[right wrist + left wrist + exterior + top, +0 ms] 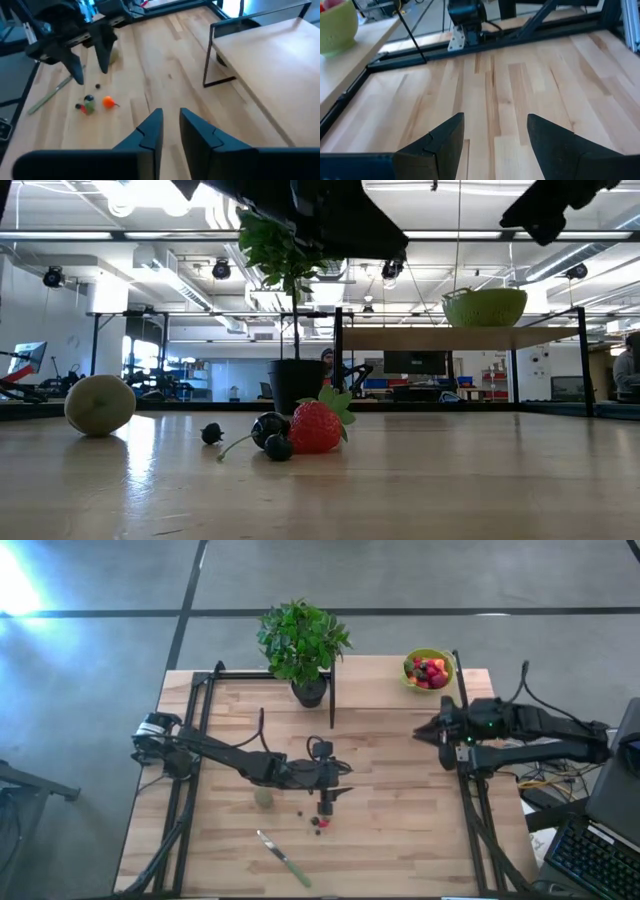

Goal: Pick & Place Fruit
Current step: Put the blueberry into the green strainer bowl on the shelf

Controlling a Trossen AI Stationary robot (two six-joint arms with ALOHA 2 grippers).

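1. Fruit, a red toy strawberry point(318, 427) among dark berries point(270, 430), lay at lower centre of the high view, under the left gripper point(326, 808), whose fingers stood apart, empty.
2. Descend straight, I judged.
3. Right gripper point(425, 731), nearly closed, empty, hung below the lime-green round bowl point(428, 670).
4. A dull-green ball point(100, 404) and green-handled knife point(283, 858) lay nearby, not blocking.
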